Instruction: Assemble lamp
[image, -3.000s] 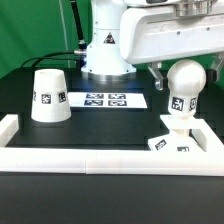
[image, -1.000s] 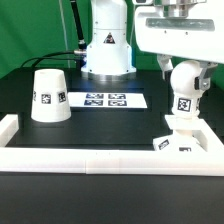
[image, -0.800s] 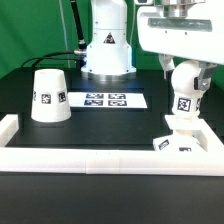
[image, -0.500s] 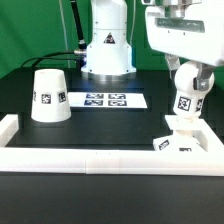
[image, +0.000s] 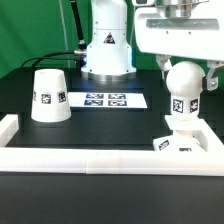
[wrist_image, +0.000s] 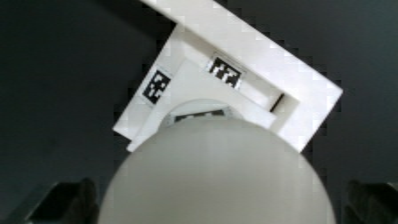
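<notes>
**Bulb on the base, shade waiting**

The gripper (image: 187, 78) is down over the bulb (image: 182, 95), one finger on each side of its round top. Look at the wrist view and the bulb (wrist_image: 214, 160) fills the picture between two dark fingers (wrist_image: 63, 197). Are they squeezing it or standing just off it? I cannot tell; the gaps are too fine to call from either camera.

The bulb stands upright, neck down, on the middle of the base (image: 185, 143). From the wrist the base (wrist_image: 231, 75) shows as a white shape under the bulb, tags facing up. It lies flat on the table (image: 110, 125) at the exterior view's right, tucked against the rail (image: 100, 162) where that rail turns a corner.

So where does that leave the lamp? By my reading the first joint is in hand: bulb and base are together, though how firmly the neck is seated is hidden. It may need more turning, or it may be home.

What is plainly left is the shade (image: 48, 97). It sits on its wide end at the exterior view's left, well apart from the bulb, left of the marker board (image: 107, 100), and nothing is touching it. It has yet to be carried across and lowered over the bulb.
</notes>
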